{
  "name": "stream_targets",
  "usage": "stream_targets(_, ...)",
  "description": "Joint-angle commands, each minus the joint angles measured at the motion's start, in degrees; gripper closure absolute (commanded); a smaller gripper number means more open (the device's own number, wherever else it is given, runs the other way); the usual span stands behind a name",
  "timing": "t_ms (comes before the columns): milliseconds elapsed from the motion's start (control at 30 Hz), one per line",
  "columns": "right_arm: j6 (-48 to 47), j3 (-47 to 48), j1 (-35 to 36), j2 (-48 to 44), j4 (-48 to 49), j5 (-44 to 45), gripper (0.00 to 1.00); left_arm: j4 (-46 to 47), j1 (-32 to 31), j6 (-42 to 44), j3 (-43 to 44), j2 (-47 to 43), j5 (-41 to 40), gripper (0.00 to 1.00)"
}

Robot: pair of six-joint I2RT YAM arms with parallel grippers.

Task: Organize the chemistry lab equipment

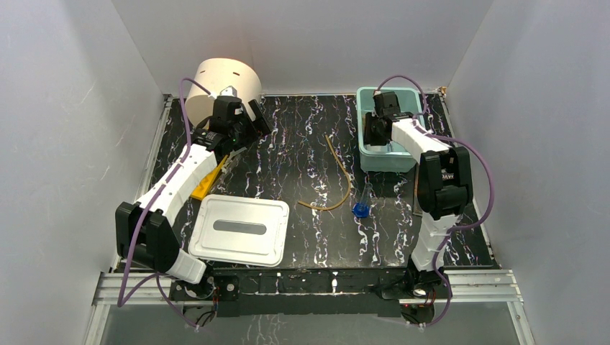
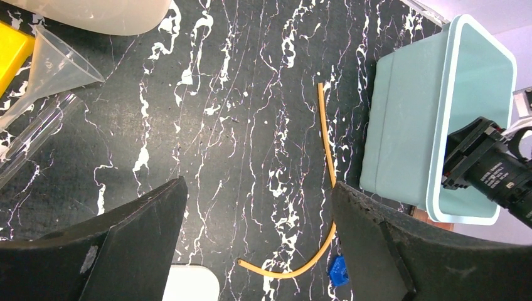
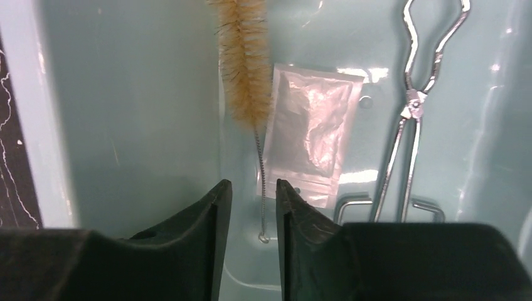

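My left gripper (image 1: 248, 126) hovers open and empty over the mat by the cream cylinder; in the left wrist view (image 2: 257, 188) its jaws stand wide apart. A tan rubber tube (image 1: 338, 176) (image 2: 326, 125) curves across the mat's middle. The clear graduated cylinder with a blue base (image 1: 362, 205) lies beside it; the base (image 2: 339, 271) shows. The yellow rack (image 1: 205, 183) lies under the left arm. My right gripper (image 1: 375, 133) (image 3: 254, 188) is inside the teal bin (image 1: 367, 154), jaws slightly apart, empty, above the brush (image 3: 241, 56) wire. A white packet (image 3: 310, 135) and metal tongs (image 3: 414, 94) lie in the bin.
A clear funnel (image 2: 56, 59) and a clear tube (image 2: 31, 135) lie near the yellow rack (image 2: 12, 53). A big cream cylinder (image 1: 226, 83) stands at the back left. A white lid (image 1: 241, 230) lies front left. White walls enclose the mat.
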Motion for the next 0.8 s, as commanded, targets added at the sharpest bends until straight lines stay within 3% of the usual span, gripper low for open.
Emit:
stream_targets(0,-0.28,5.63,-0.34,-5.43,-1.7,3.43,0.58,0.25,0.21,0.78,-0.19,-0.97,-0.36,0.16)
stream_targets(133,-0.12,8.4,0.64,-9.16,-4.28,6.33,0.58,0.29,0.24,1.33,-0.12,-0.84,-0.28,0.16)
stream_targets(333,-4.89,7.18,9.57,-16.5,-0.67,16.07,0.54,0.16,0.2,1.49,0.1,-0.12,-0.52,0.16)
stream_targets(567,-3.92,4.88,17.6,-17.75,-1.76,16.29,0.49,-2.54,0.37,-0.22,0.32,1.02,-3.83,0.14)
stream_targets(767,-3.1,1.73,22.75,-15.51,-5.81,15.74,0.46,-2.01,0.52,-0.95,-0.46,1.32,-1.91,0.14)
